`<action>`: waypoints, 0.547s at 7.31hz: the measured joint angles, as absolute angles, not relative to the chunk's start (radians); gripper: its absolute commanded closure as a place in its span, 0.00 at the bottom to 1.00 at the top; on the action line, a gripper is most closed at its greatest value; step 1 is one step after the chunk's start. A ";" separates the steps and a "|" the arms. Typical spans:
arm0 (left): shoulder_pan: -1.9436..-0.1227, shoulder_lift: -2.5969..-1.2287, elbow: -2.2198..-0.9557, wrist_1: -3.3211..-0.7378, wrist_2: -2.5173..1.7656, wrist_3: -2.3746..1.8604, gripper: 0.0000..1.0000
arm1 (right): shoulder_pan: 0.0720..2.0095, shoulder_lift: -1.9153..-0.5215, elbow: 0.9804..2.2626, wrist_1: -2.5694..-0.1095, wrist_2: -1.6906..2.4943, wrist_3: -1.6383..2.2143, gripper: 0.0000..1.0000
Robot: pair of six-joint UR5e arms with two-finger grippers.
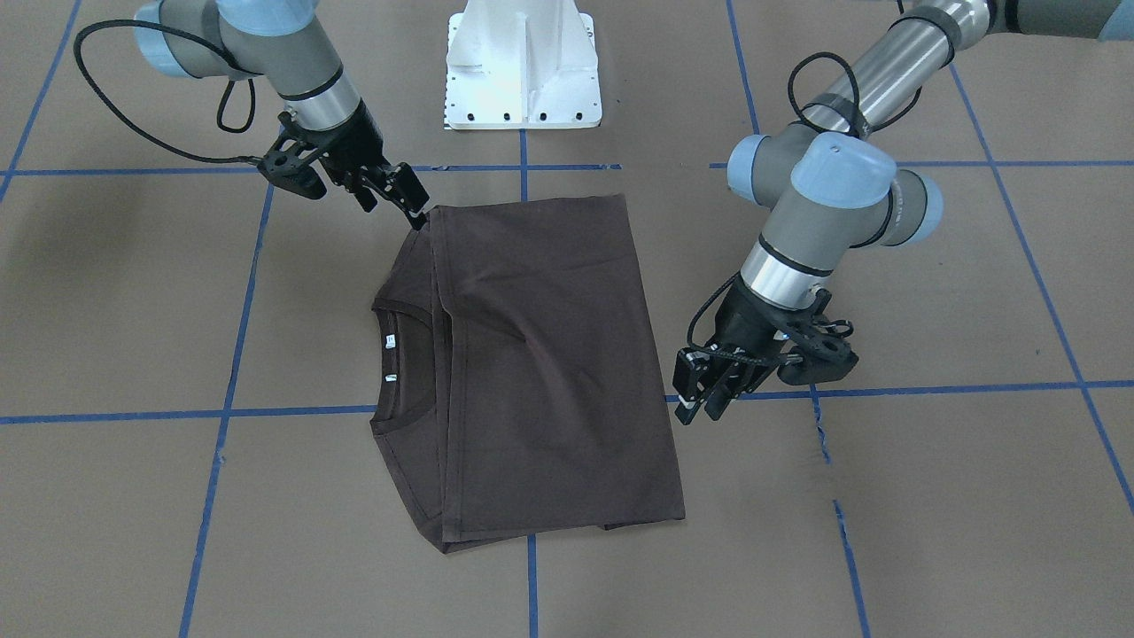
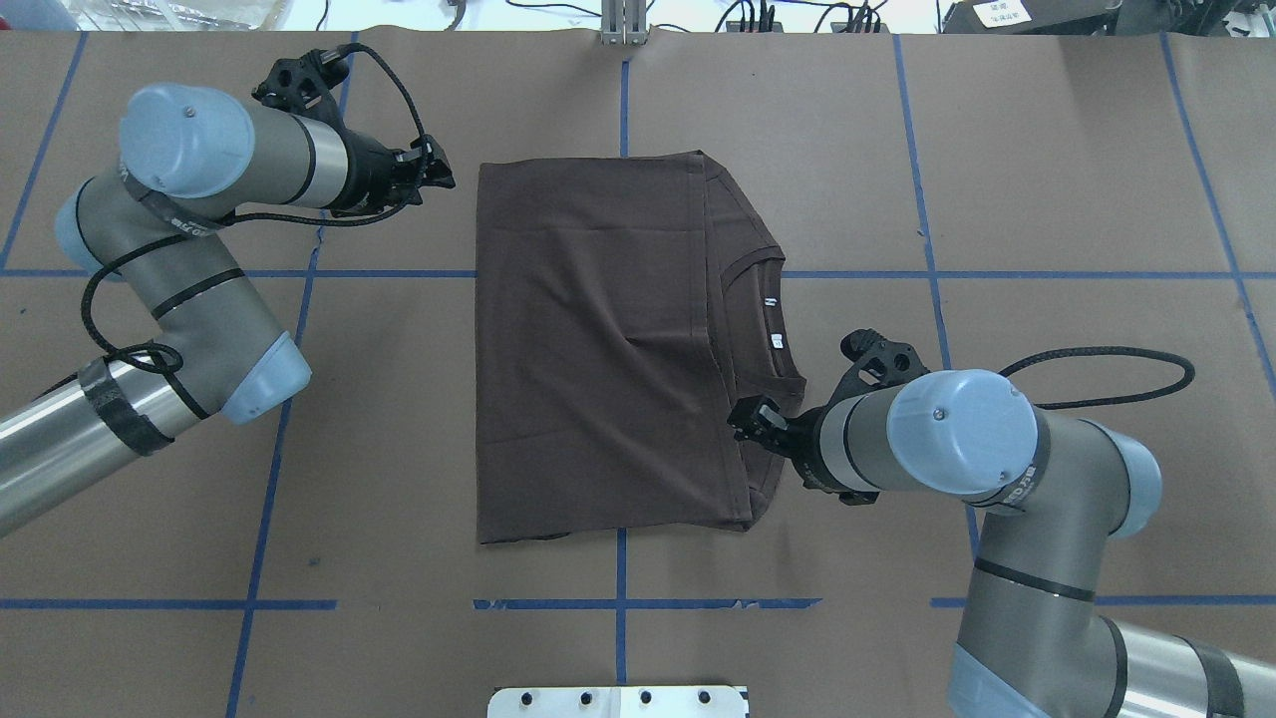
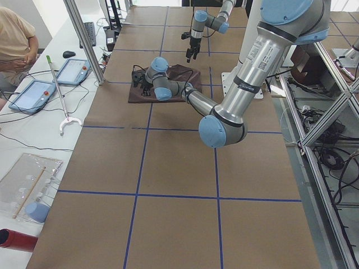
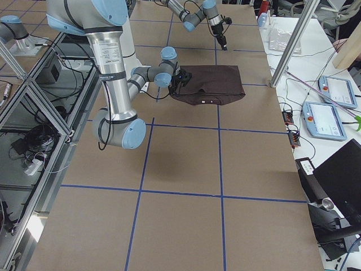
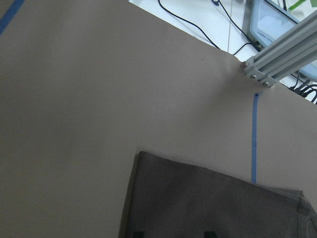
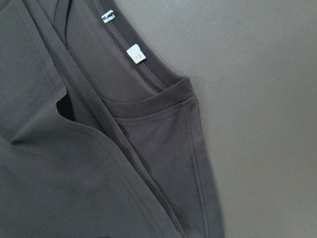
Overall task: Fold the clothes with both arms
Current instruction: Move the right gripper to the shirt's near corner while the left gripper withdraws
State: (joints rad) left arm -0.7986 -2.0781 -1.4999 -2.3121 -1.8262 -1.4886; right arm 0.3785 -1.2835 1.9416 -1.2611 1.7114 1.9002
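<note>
My right gripper, wide open, touches the T-shirt at its four o'clock corner; my left gripper, open, sits off ten o'clock.

count, items on and beside the counter:
- dark brown t-shirt, folded: 1
- white neck tags inside its collar: 2
- robot arms: 2, left arm and right arm
- hands: 2, left hand, right hand
- white pedestal base: 1
- tablets on the side bench: 2
- person: 1, partly in frame
</note>
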 measured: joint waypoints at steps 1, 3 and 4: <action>-0.796 -2.057 -1.512 -2.311 -1.832 -1.498 0.48 | 0.355 -1.263 1.916 -1.282 1.691 1.903 0.09; -0.790 -2.046 -1.518 -2.312 -1.870 -1.504 0.48 | 0.326 -1.210 1.896 -1.380 1.666 1.905 0.11; -0.789 -2.045 -1.519 -2.313 -1.886 -1.504 0.48 | 0.316 -1.199 1.892 -1.405 1.663 1.905 0.12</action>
State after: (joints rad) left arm -0.7891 -2.0447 -1.5192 -2.3126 -1.8855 -1.5043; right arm 0.3156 -1.1987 1.8918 -1.4049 1.6634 1.9051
